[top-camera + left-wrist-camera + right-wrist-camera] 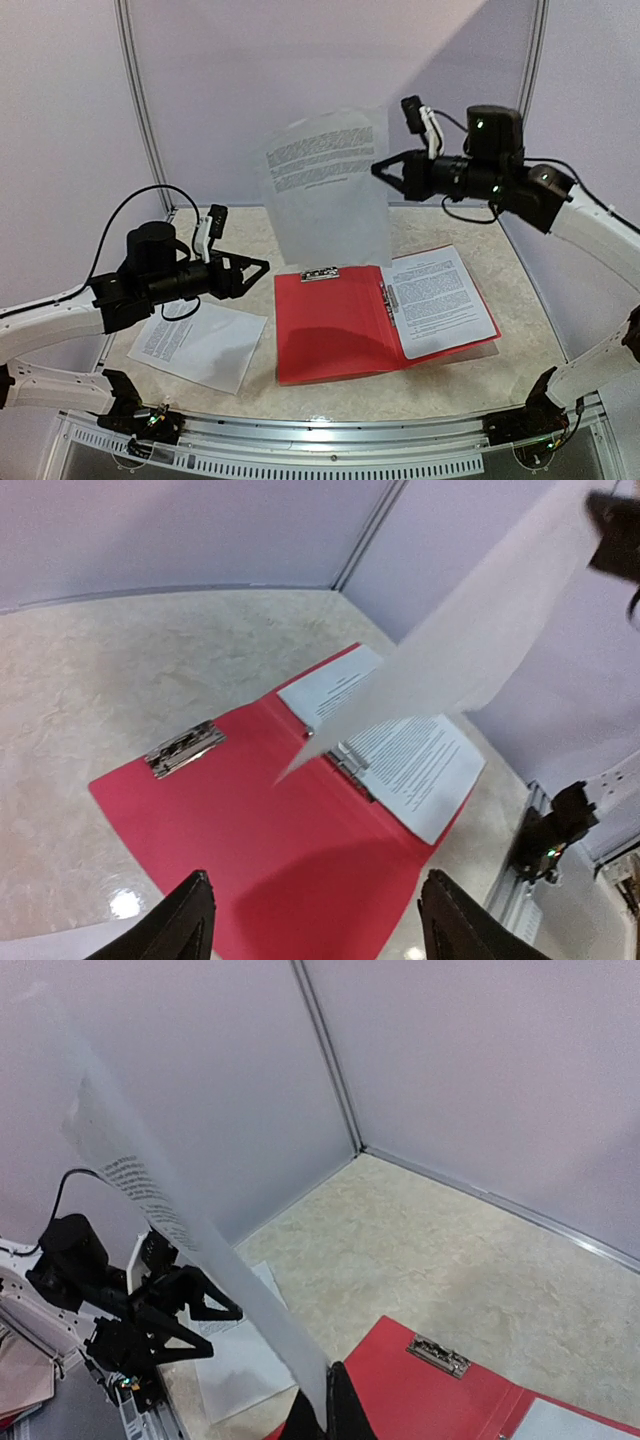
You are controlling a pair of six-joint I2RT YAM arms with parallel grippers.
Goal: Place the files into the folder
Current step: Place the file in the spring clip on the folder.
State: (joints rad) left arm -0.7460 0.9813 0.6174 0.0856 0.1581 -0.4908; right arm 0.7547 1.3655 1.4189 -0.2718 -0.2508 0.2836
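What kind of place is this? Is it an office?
Probably a robot test booth: a left arm and right arm mounted at the table, plain walls close around it, a red folder and a paper sheet to practise on.

Red folder (330, 340) open flat at centre frame, three printed white sheets in and around it.
A metal clip (320, 273) sits at the folder's far edge. The flat sheet (440, 300) lies on its right cover. The raised sheet (325, 185) stands upright above the clip, perhaps touching it. The loose sheet (200, 345) lies at lower left.
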